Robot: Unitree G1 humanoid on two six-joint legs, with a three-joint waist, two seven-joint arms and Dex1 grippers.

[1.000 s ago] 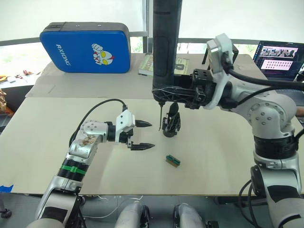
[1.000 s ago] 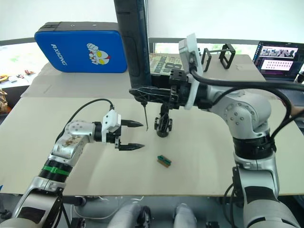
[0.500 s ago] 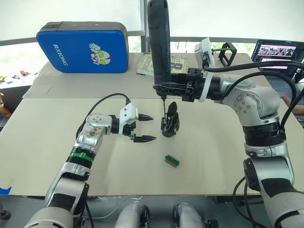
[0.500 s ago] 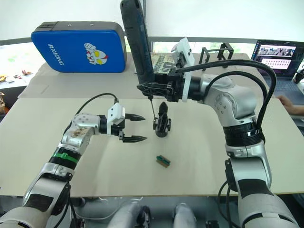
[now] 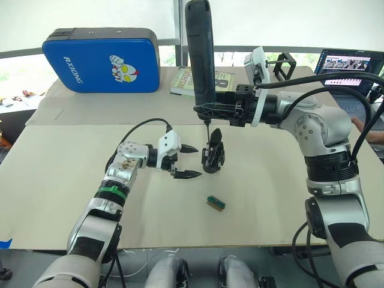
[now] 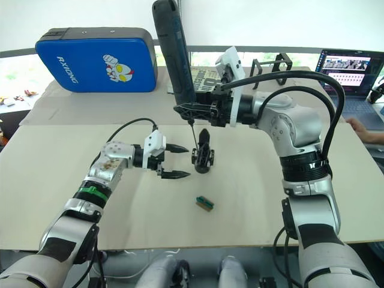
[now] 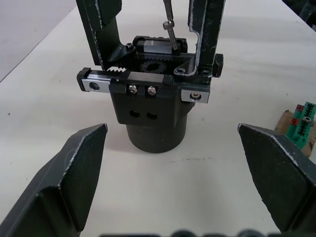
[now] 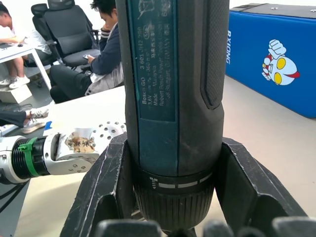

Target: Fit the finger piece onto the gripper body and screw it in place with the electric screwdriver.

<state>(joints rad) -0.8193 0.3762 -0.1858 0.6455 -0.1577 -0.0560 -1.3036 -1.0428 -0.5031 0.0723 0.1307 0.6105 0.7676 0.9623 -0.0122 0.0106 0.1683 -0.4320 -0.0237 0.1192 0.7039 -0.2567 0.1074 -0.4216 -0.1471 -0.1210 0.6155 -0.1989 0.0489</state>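
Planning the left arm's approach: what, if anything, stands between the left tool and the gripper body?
Nothing visible does. The open left tool faces the gripper body across bare table. The electric screwdriver, held by the right tool, comes from above.

We hold the screwdriver upright over the small assembly

Our right gripper [image 5: 207, 111] clamps the long black pen-shaped electric screwdriver [image 5: 201, 54], its thin bit just above the small black gripper body [image 5: 213, 154] on the beige tabletop [image 5: 270, 198]. Our left gripper [image 5: 191, 161], fingers spread, sits just beside it; a small green-and-brown block [image 5: 216, 203] lies nearer us.
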